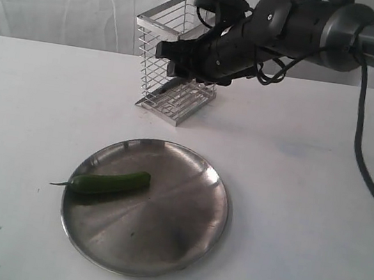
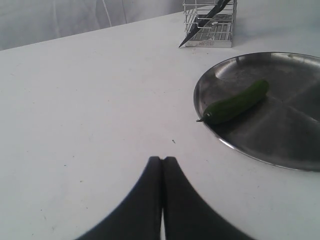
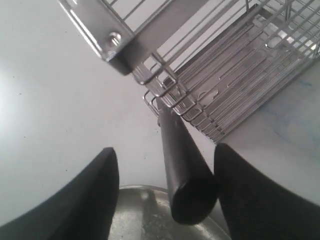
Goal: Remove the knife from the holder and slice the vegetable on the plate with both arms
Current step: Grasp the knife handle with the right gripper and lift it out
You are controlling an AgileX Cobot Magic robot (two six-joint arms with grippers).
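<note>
Knife [image 3: 187,170] hasn't left the holder [image 1: 151,50] yet. It's all black with a rounded handle, leaning slantwise inside the wire basket with the handle poking out. The right pincer [image 3: 165,155] is open, one finger each side of the handle and not touching it, so I'd say we're at the grab step. The chilli [image 1: 110,183] lies whole on the steel plate [image 1: 158,241], no cuts. The left pincer [image 2: 162,160] is closed, holding nothing, well above the table [image 1: 299,234] beside the plate.
</note>
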